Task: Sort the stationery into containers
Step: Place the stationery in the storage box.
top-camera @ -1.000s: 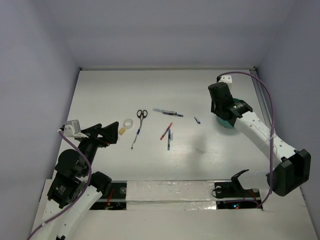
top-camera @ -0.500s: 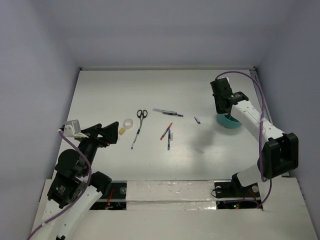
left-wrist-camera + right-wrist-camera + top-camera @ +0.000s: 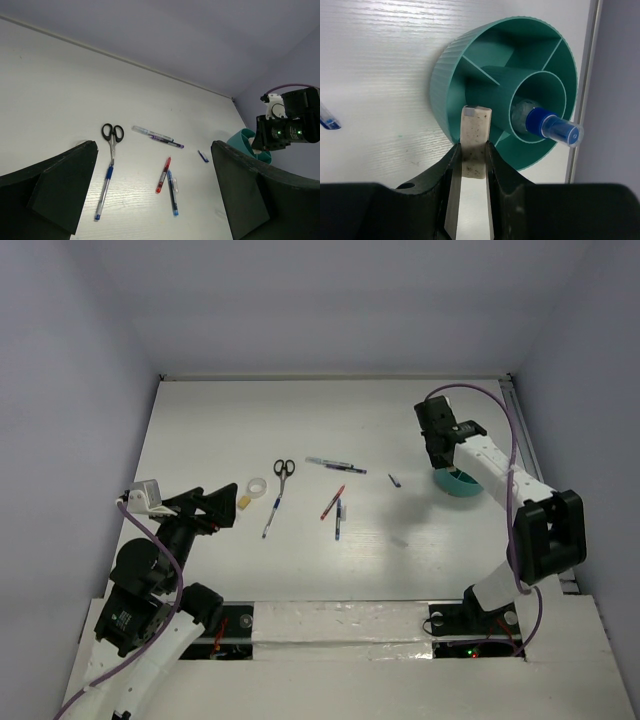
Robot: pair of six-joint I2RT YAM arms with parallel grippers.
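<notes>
— Where's the right gripper (image 3: 473,152)?
— In the upper right of the overhead view, right at the teal tub (image 3: 444,85). It is clamped on the white eraser block (image 3: 475,137), one finger on each side.
— Is the block in the tub?
— From the wrist camera its far end overlaps the tub's near wall and an outer compartment; whether it is inside I can't tell. A blue-capped tube (image 3: 554,128) sticks out of the round middle compartment.
— And the left gripper (image 3: 226,506)?
— Low on the left of the overhead view, fingers spread wide, holding nothing.
— The other stationery?
— It lies on the bench (image 3: 300,420) mid-frame. The scissors (image 3: 284,469) are beside the white ring (image 3: 257,485), with a blue pen (image 3: 271,515) just below them. A red pen (image 3: 332,502) lies next to another blue one (image 3: 338,519), a long pen (image 3: 335,464) above those, and a tiny cap (image 3: 394,480) between the pens and the tub
</notes>
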